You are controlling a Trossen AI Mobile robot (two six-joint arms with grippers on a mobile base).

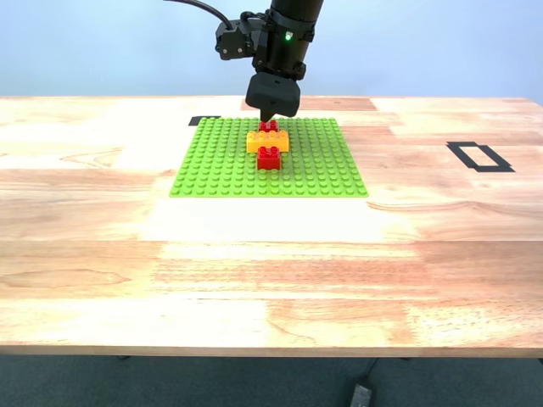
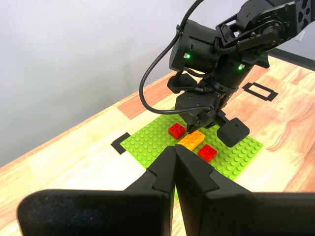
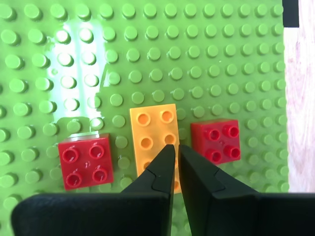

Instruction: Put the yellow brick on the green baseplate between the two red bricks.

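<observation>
The yellow brick [image 1: 267, 142] [image 2: 192, 139] [image 3: 150, 132] sits on the green baseplate [image 1: 221, 170] [image 2: 147, 142] [image 3: 197, 59], in line between the two red bricks. One red brick [image 1: 269, 158] [image 3: 86, 161] is nearer the exterior camera, the other red brick [image 1: 268, 126] [image 3: 215, 141] is farther. My second gripper [image 1: 268, 119] [image 3: 174, 147] hangs shut just over the yellow brick and holds nothing; whether it touches the brick I cannot tell. My first gripper [image 2: 174, 147] is shut and empty, away from the plate, looking at it from a distance.
The baseplate lies on a wooden table [image 1: 271, 280]. A black tape rectangle [image 1: 479, 157] [image 2: 259, 91] marks the table at the exterior view's right. A smaller tape mark [image 1: 204, 120] [image 2: 120, 143] lies by the plate's far corner.
</observation>
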